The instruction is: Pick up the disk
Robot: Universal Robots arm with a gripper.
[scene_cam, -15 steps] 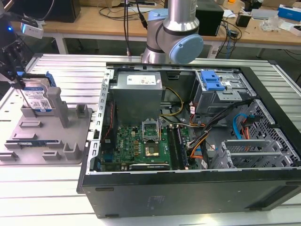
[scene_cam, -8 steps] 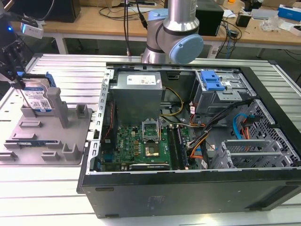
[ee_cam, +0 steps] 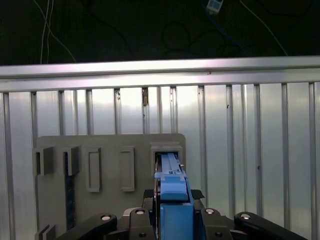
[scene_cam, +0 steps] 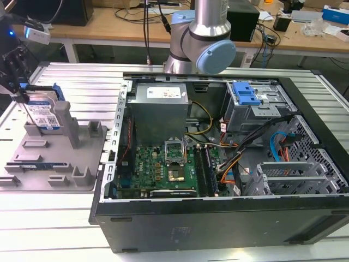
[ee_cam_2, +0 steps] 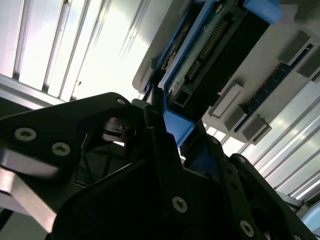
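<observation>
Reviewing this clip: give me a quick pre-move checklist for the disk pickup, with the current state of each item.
1. Gripper at the disk: ok, its fingers sit on either side of the blue rail.
2. Grip fully closed: cannot tell.
3. Disk upright in the grey holder: ok.
4. Disk lifted clear of the holder: not ok, it sits in the slot.
5. Computer case apart from the holder: ok.

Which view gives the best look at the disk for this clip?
The exterior view: the disk stands on edge in the grey holder, its labelled face and blue rail visible. The second wrist view shows the disk's dark underside and connector end past the gripper. The first wrist view shows it edge-on.
</observation>
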